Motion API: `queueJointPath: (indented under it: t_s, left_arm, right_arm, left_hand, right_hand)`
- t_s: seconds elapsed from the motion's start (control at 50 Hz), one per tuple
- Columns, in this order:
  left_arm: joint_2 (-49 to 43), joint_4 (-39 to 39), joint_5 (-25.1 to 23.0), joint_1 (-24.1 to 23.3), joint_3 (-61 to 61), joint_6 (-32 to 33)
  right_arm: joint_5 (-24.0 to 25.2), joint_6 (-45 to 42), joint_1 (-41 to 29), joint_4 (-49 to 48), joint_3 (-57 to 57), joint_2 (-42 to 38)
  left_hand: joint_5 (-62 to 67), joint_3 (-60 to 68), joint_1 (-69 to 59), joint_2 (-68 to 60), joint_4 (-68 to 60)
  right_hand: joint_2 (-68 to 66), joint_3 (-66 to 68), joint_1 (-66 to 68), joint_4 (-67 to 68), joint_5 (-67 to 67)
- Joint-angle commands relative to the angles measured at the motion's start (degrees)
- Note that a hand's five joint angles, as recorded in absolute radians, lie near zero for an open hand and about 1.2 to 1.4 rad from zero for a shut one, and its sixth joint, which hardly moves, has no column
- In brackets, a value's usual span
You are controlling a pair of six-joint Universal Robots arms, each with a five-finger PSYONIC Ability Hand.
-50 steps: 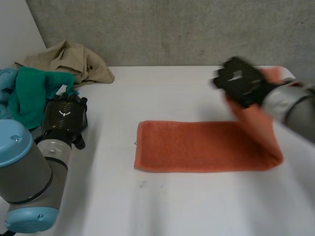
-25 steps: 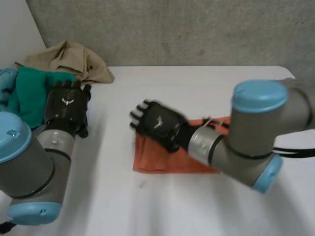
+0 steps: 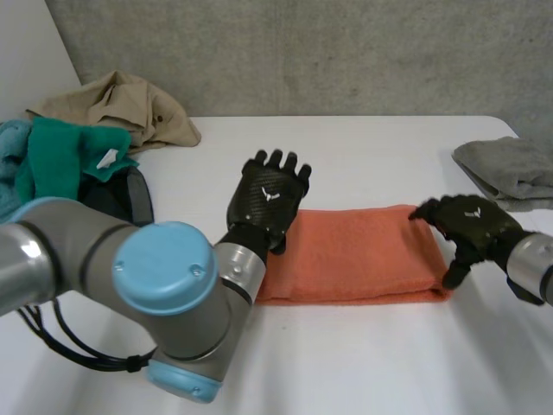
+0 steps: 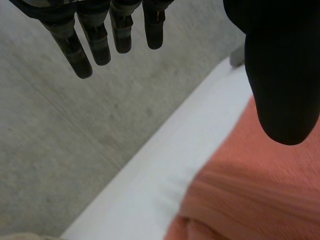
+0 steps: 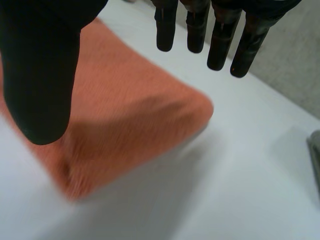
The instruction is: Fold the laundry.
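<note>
An orange towel [image 3: 359, 255] lies folded flat in a long strip in the middle of the white table [image 3: 363, 156]. My left hand [image 3: 270, 201] is over the towel's left end, open with straight fingers [image 4: 100, 42] pointing to the far side. In its wrist view the towel [image 4: 260, 195] lies below the thumb, with nothing held. My right hand [image 3: 471, 226] is at the towel's right end, open and relaxed. Its wrist view shows straight fingers [image 5: 220, 40] above a towel corner [image 5: 125, 115].
A heap of laundry sits at the far left: a beige garment [image 3: 121, 104], a teal-green cloth [image 3: 56, 156] and a light-blue one [image 3: 9, 147], with a dark item [image 3: 130, 199] beside them. A grey cloth [image 3: 510, 164] lies at the right edge. A grey wall stands behind the table.
My right hand carried the towel's lifted right end across to the left, let go and drew back to the right end. My left arm swung in from the laundry heap to the towel's left end.
</note>
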State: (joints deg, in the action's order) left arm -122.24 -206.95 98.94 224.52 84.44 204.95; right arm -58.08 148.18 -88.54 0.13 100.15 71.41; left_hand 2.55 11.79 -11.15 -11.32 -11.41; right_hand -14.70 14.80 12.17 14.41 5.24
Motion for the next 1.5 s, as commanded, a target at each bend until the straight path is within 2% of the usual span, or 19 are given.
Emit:
queueJointPath:
  t_s: [0.02, 0.16, 0.5, 0.54, 0.56, 0.62, 0.82, 0.88, 1.06, 1.12, 1.22, 1.24, 1.26, 1.28, 1.32, 1.42, 1.5]
  left_arm:
    - [-6.1, 0.2, 2.7, 0.6, -1.8, 0.1]
    - [-7.1, 0.7, 5.8, 0.7, -0.8, 0.0]
    - [-4.8, 0.8, 6.4, 0.6, 3.1, 0.1]
    - [-4.8, 0.8, 6.5, 0.6, 3.1, 0.1]
    - [-4.8, 0.8, 7.0, 0.6, 3.1, 0.0]
    - [-4.0, 1.3, 8.2, 0.7, 3.1, -0.1]
    - [3.6, 2.3, 9.1, 2.1, 5.9, -0.2]
    - [6.0, 2.4, 9.1, 2.8, 7.4, 0.0]
    - [11.5, 4.4, 9.6, 6.1, 10.0, -0.2]
    - [12.2, 4.4, 9.7, 7.2, 10.1, -0.2]
    - [12.5, 4.3, 10.1, 7.9, 10.1, -1.7]
    - [12.5, 4.4, 10.3, 7.9, 10.0, -2.2]
    - [12.5, 4.4, 10.3, 7.9, 10.0, -2.6]
    - [12.5, 4.4, 10.3, 7.9, 9.6, -3.5]
    - [12.5, 4.4, 10.3, 7.9, 9.3, -4.1]
    - [12.5, 4.4, 10.1, 7.9, 7.8, -4.6]
    - [12.4, 4.4, 10.0, 7.4, 6.3, -4.6]
  right_arm:
    - [2.7, -4.0, 3.4, -4.6, 5.4, -0.9]
    - [3.2, -3.5, 3.6, -6.8, 5.4, -3.3]
    - [3.2, -0.5, 3.2, -6.9, 5.1, -5.0]
    - [3.2, -0.5, 3.2, -7.1, 5.1, -5.0]
    - [3.2, -0.5, 3.2, -7.3, 5.1, -5.2]
    - [2.5, -0.5, 3.2, -8.6, 5.0, -5.3]
    - [-1.2, -2.7, 2.6, -8.2, 0.7, -3.4]
    - [-1.5, -4.0, -0.5, -7.6, -1.4, -0.9]
    - [-1.2, -8.4, -22.5, -6.7, -11.5, -0.7]
    - [-0.3, -9.7, -30.1, -6.8, -13.6, -3.6]
    - [-0.3, -13.1, -38.2, -6.7, -15.0, -9.7]
    - [-0.7, -13.9, -39.0, -6.7, -15.2, -10.6]
    - [-1.3, -14.5, -39.4, -6.8, -15.4, -11.3]
    - [-1.9, -15.2, -39.5, -6.9, -15.9, -12.1]
    - [-2.6, -14.9, -39.3, -6.9, -16.5, -12.2]
    - [-6.2, -7.0, -38.6, -6.7, -16.7, -10.1]
    - [-7.1, 5.8, -32.3, -6.5, -15.9, -6.8]
  left_hand:
    - [-2.2, -1.4, 0.8, 0.9, 1.0]
    - [-2.2, -1.4, 0.8, 0.9, 1.0]
    - [-2.2, -1.4, 0.8, 0.9, 1.0]
    - [-2.2, -1.4, 0.8, 0.9, 1.0]
    - [-2.3, -1.6, 0.9, 1.1, 1.2]
    - [-2.5, -1.7, 1.1, 1.3, 1.4]
    - [-2.5, -1.8, 1.1, 1.3, 1.4]
    - [-2.5, -1.8, 1.1, 1.3, 1.4]
    - [-2.5, -1.8, 1.1, 1.3, 1.4]
    - [-2.5, -1.8, 1.1, 1.3, 1.4]
    - [-2.5, -1.8, 1.1, 1.3, 1.4]
    - [-2.5, -1.8, 1.1, 1.3, 1.4]
    - [-2.5, -1.8, 1.1, 1.3, 1.4]
    - [-2.5, -1.8, 1.1, 1.3, 1.4]
    - [-2.5, -1.8, 1.1, 1.3, 1.4]
    - [-2.5, -1.8, 1.1, 1.3, 1.4]
    - [-2.5, -1.8, 1.1, 1.3, 1.4]
  right_hand:
    - [-12.9, 12.8, 15.4, 13.2, 12.3]
    - [-23.1, 23.0, 25.7, 23.4, 22.6]
    - [-23.8, 23.7, 26.3, 24.1, 23.3]
    - [-28.8, 28.7, 31.4, 29.1, 28.3]
    - [-42.2, 42.1, 44.7, 42.5, 41.6]
    - [-65.2, 65.1, 67.8, 65.5, 64.7]
    - [-65.3, 65.2, 67.8, 65.6, 64.8]
    - [-65.3, 65.2, 67.8, 65.6, 64.8]
    - [-65.3, 65.2, 67.8, 65.6, 64.8]
    - [-65.3, 65.2, 67.8, 65.6, 64.8]
    - [-65.3, 65.2, 67.8, 65.6, 64.8]
    - [-64.7, 64.6, 67.2, 65.0, 64.2]
    - [-52.0, 51.9, 54.6, 52.3, 51.5]
    - [-20.6, 20.5, 23.1, 20.9, 20.1]
    - [4.7, -4.8, -2.2, -4.4, -5.2]
    - [4.7, -4.8, -2.2, -4.4, -5.2]
    - [4.7, -4.8, -2.2, -4.4, -5.2]
